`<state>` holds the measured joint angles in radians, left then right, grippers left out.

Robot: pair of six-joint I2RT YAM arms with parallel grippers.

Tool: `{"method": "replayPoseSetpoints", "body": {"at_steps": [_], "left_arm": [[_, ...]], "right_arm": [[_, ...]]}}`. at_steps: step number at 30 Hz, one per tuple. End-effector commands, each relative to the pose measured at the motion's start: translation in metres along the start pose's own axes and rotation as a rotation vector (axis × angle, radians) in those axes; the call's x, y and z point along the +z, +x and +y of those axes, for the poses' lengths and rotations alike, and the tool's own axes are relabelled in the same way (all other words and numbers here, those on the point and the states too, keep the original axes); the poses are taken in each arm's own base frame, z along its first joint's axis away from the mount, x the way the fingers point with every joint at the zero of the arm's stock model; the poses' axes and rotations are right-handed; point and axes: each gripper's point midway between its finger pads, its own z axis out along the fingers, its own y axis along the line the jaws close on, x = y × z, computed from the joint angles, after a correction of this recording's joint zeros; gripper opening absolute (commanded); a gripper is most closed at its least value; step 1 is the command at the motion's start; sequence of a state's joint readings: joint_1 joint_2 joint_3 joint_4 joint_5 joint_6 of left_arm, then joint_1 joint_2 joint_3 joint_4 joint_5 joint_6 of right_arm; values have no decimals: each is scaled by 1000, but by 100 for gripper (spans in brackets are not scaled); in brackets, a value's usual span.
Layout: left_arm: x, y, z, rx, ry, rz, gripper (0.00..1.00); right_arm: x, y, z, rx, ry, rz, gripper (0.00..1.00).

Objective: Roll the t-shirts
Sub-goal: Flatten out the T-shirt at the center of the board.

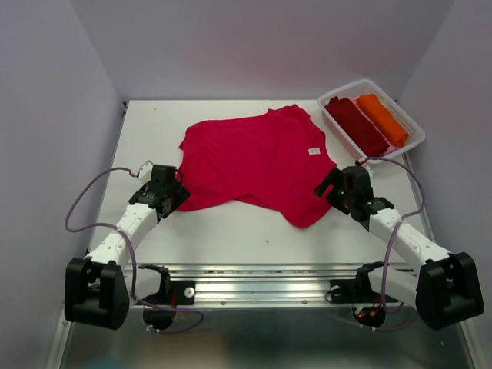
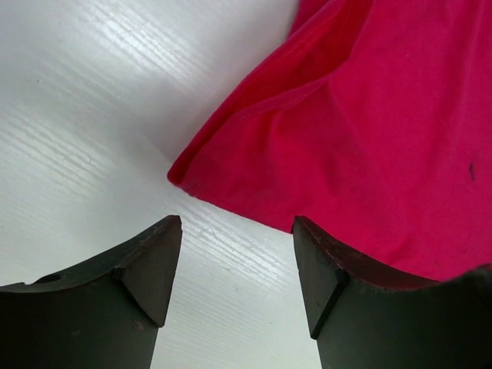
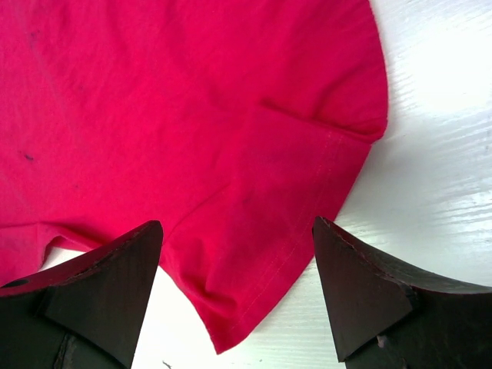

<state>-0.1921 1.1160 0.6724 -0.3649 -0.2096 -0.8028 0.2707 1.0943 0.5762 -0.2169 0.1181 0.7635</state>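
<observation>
Your red t-shirt (image 1: 257, 165) lies spread out in the middle of the white worktop (image 1: 231, 231). A small white label (image 1: 314, 151) is on it near its right edge. Its near edge is not straight and comes to a point towards the right arm.

Two other t-shirts are already rolled. They lie side by side in the white basket (image 1: 400, 148) at the far right corner of the worktop. The dark maroon roll (image 1: 357, 124) is on the left and the orange roll (image 1: 382, 118) is on the right, and a strip of pink cloth shows between them.

Your left fingers (image 1: 175, 194) are at the near left corner of the red t-shirt. They are partly open and hold nothing. In the left wrist view, the corner of the cloth lies just beyond the tips and one finger (image 2: 338, 284) is over the red edge. I cannot tell whether it touches the cloth.

Your right fingers (image 1: 326, 187) are at the near right edge of the same t-shirt. They are spread wide and empty. In the right wrist view, a folded corner of the hem lies on the worktop between the two tips, and neither finger (image 3: 108, 277) presses on it.
</observation>
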Motion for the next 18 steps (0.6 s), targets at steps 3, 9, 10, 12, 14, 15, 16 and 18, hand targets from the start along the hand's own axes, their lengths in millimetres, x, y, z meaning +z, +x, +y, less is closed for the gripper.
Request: {"method": "replayPoseSetpoints", "body": {"at_steps": [3, 9, 10, 12, 14, 15, 16, 18], "left_arm": [[6, -3, 23, -125, -91, -77, 71], [16, 6, 32, -140, -107, -82, 77], [19, 6, 31, -137, -100, -87, 74], [24, 6, 28, -135, -85, -92, 69], [31, 6, 21, -130, -57, -85, 65], [33, 6, 17, -128, -44, -85, 64], [36, 8, 14, -125, -41, -66, 61], [39, 7, 9, -126, -28, -69, 58]], "right_arm": [[2, -3, 19, 0, -83, -11, 85], [1, -4, 21, 2, -84, -7, 85], [1, -5, 21, 2, -86, -9, 85], [1, -3, 20, 3, -83, -4, 84], [1, -2, 20, 2, -82, -1, 85], [1, -2, 19, 0, -78, 2, 84], [1, -2, 19, 7, -77, 1, 84], [0, -7, 25, 14, -90, -5, 84]]}}
